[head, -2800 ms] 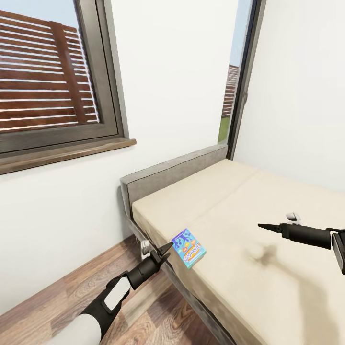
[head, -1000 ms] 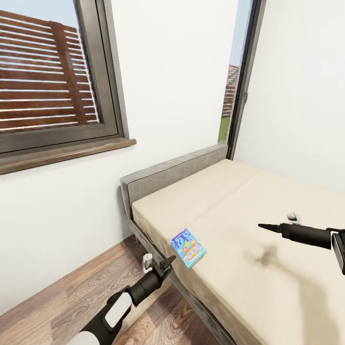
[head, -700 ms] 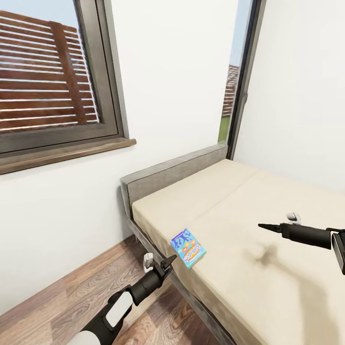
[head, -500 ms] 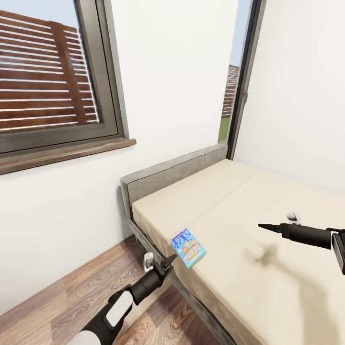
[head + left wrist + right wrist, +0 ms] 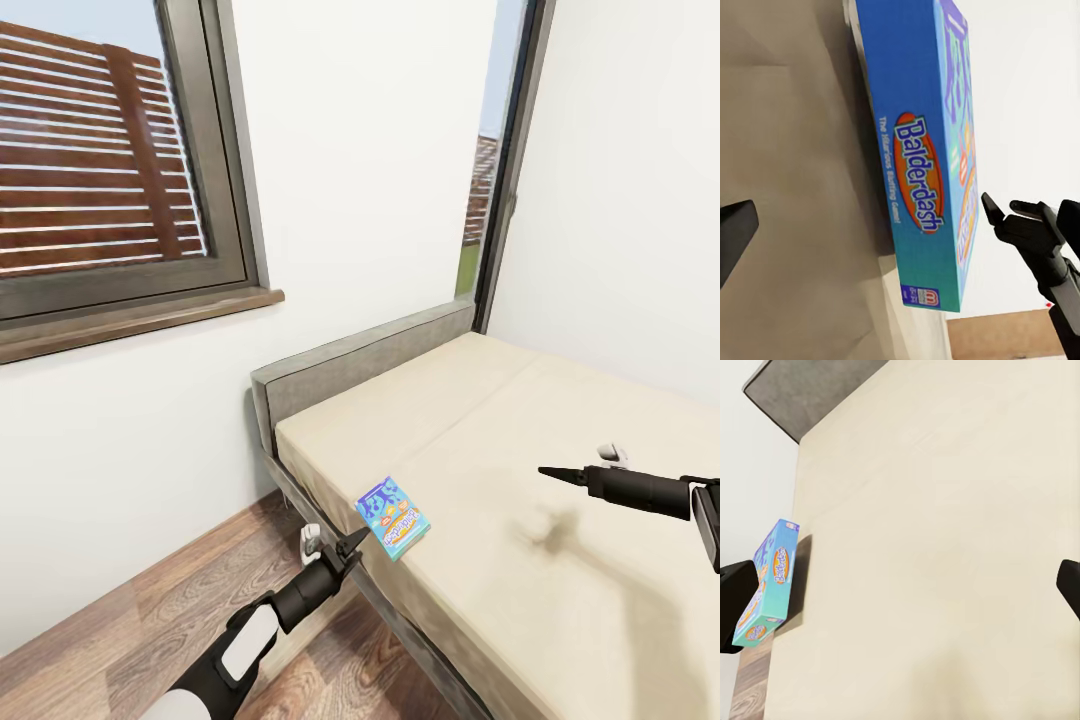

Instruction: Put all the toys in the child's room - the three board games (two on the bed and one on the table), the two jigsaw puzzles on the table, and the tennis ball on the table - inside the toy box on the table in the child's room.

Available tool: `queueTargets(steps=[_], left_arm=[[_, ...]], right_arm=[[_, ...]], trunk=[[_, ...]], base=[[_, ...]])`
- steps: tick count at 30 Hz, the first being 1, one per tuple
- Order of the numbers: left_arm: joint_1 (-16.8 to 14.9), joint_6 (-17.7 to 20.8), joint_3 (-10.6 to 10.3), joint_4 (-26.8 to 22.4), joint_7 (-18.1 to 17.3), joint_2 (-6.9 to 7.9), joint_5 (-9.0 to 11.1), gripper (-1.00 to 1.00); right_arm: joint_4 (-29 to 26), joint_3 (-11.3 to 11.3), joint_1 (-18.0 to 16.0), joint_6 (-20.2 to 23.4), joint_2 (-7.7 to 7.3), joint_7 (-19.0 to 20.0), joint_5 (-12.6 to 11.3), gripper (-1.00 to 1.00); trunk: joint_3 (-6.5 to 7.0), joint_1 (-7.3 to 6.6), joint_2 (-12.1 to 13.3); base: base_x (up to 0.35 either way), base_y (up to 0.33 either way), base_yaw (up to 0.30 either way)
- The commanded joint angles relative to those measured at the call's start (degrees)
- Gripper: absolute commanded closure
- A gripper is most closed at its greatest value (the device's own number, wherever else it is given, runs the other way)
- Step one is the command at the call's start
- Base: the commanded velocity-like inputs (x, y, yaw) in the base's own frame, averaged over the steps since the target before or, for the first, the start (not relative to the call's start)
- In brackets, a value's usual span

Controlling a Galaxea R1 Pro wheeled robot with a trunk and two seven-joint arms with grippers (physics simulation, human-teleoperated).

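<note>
A teal-blue "Balderdash" board game (image 5: 393, 517) rests on the beige bed (image 5: 560, 600), right at the mattress edge nearest the floor and below the headboard. It lies flat, cover up, and throws a shadow on the mattress. My left gripper (image 5: 347, 545) hangs open just off the bed's edge, beside the box's lower corner and not touching it. In the left wrist view the box (image 5: 919, 165) fills the space ahead between the spread fingers (image 5: 1020, 225). My right gripper (image 5: 556, 472) hovers open over the mattress, well to the box's right; its wrist view has the box (image 5: 769, 577) far off.
A grey headboard (image 5: 350, 365) stands against the white wall under a dark-framed window with a wooden sill (image 5: 130, 320). The dark bed frame (image 5: 410, 630) borders a strip of wood-plank floor (image 5: 150, 610). A narrow tall window (image 5: 495, 150) sits in the corner.
Since the earliest frame my left gripper has dropped lower and drawn back from the box's corner. Over the last second it has barely moved. The right arm and the box stay put.
</note>
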Motion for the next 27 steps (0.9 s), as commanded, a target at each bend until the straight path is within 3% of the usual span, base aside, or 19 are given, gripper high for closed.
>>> queueTargets(steps=[1, 27], left_arm=[[0.02, 0.51, -0.14, -0.12, -0.07, 0.02, 0.60, -1.00], [0.69, 0.64, -0.26, -2.64, -0.04, -0.06, 0.68, -1.00]], right_arm=[[-0.05, -0.22, -0.06, 0.48, 0.05, 0.51, 0.60, -1.00], [-0.05, -0.20, -0.06, 0.44, 0.06, 0.51, 0.60, -1.00]], trunk=[[-0.05, -0.01, -0.02], [-0.05, -0.01, -0.02]], base=[[0.000, 0.000, 0.000], [0.000, 0.000, 0.000]])
